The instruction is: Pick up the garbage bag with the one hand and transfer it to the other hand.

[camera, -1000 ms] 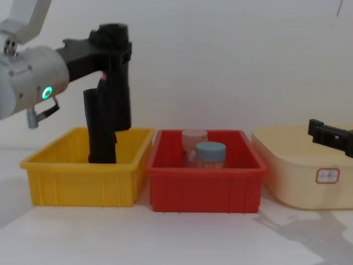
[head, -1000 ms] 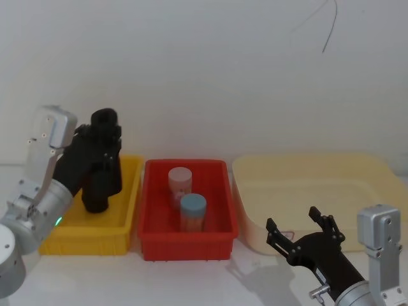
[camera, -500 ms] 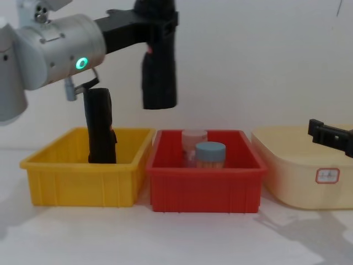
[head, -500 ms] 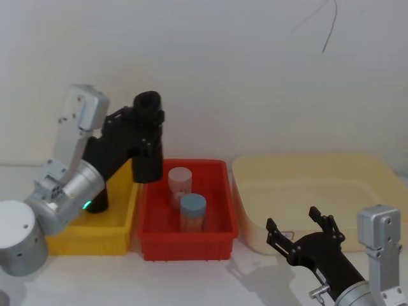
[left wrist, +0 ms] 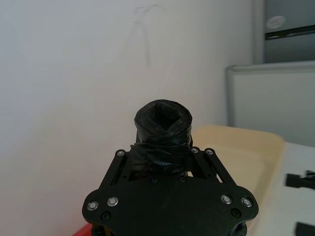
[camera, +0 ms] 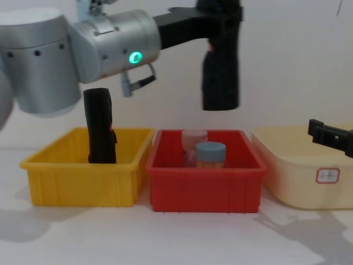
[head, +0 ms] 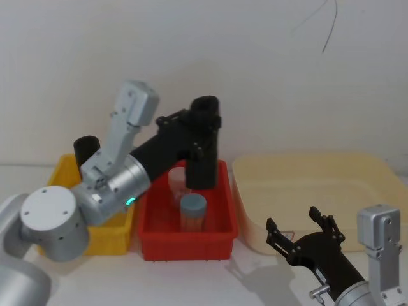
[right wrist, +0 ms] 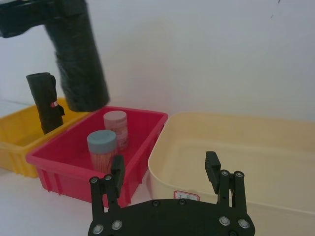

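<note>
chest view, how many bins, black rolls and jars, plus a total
bins: 3 (yellow bin, red bin, cream bin)
black rolls: 2 (garbage bag in left gripper, second roll in yellow bin)
jars: 2 (pink-lidded jar, blue-lidded jar)
total: 7

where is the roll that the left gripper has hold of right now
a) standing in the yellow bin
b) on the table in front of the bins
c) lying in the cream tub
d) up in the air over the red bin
d: the left gripper is shut on the garbage bag, which hangs upright above the red bin, clear of the jars; the right gripper is open in front of the cream tub.
</note>
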Controlling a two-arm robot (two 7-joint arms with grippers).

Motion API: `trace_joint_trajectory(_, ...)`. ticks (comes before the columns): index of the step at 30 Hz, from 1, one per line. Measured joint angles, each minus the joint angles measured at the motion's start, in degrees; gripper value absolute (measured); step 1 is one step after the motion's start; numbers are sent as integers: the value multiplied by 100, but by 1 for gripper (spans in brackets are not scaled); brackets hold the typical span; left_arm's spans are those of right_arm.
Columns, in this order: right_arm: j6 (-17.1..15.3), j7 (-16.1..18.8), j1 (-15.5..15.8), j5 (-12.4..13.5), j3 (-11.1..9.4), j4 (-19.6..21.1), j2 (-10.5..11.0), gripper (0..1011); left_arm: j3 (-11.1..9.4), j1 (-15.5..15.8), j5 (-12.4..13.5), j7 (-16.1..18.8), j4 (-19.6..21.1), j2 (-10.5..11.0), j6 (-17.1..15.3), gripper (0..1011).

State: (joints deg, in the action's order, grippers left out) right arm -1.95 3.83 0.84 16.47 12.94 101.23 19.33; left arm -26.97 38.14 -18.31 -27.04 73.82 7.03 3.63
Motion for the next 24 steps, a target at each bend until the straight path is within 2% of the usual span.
trace_joint_trajectory(6, 0, 0, 0, 0, 0, 0, 0, 1000, -168, 228, -157, -335, -382, -233, -5, 371)
trace_joint_trajectory(13, 0, 0, 0, 0, 0, 0, 0, 1000, -377, 622, -402, -837, -1150, -642, -2, 371)
trace_joint_trajectory(18, 0, 0, 0, 0, 0, 0, 0, 1000, -472, 817, -527, -1057, -1602, -844, 17, 371)
trace_joint_trajectory(24, 0, 0, 0, 0, 0, 0, 0, 1000, -532, 948, -614, -1166, -1895, -967, 35, 371)
